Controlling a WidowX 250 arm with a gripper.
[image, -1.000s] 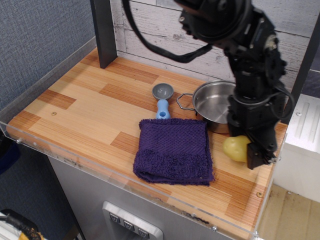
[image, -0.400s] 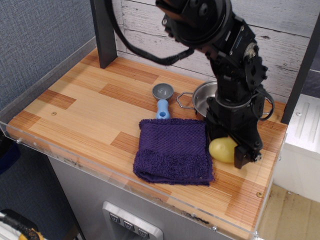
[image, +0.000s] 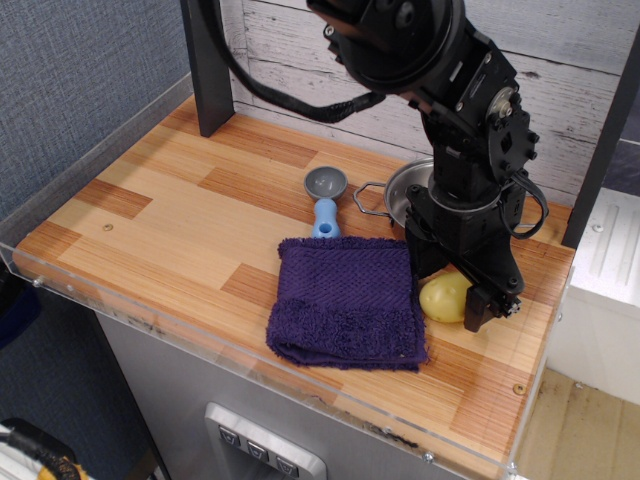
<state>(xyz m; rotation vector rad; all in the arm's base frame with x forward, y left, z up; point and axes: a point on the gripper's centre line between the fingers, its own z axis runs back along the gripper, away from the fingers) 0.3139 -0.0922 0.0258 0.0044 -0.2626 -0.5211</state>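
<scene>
The tool (image: 449, 301) is open by a yellow potato (image: 444, 296), which sits low at the counter's (image: 170, 215) right end, just beside the purple towel (image: 348, 300). The round potato could slip, so a centred, steady grip matters. The steel pot (image: 408, 190) stands close behind, and a blue scoop (image: 325, 197) lies beyond the towel.

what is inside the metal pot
Inside the pot only a bare steel strip shows, beside its handle. The arm covers the rest; its fingers are open by a yellow potato in front.
</scene>
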